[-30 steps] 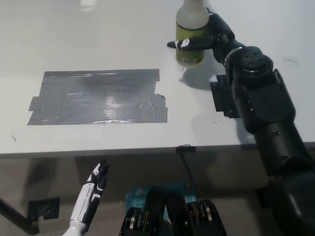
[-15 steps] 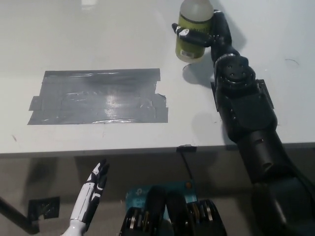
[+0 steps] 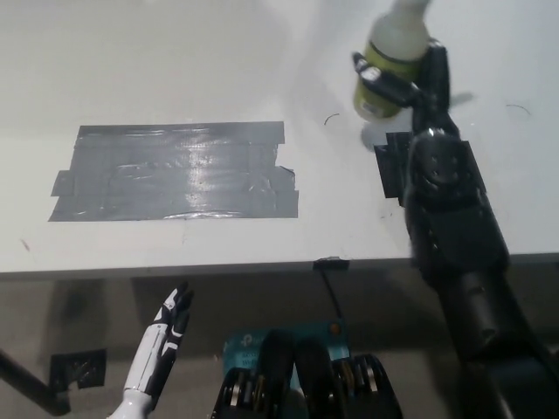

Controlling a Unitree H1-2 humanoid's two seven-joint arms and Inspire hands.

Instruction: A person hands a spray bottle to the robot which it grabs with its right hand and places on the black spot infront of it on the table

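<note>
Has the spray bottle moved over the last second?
Yes. The spray bottle, held in the right hand, went rightward, toward the black tape patch.

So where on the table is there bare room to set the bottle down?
The big grey tape patch is bare, and so is the white table beyond it and along the front edge. It is crowded at the right: the right robot hand holds the spray bottle above a small black tape patch. The left robot hand rests below the table edge.
</note>
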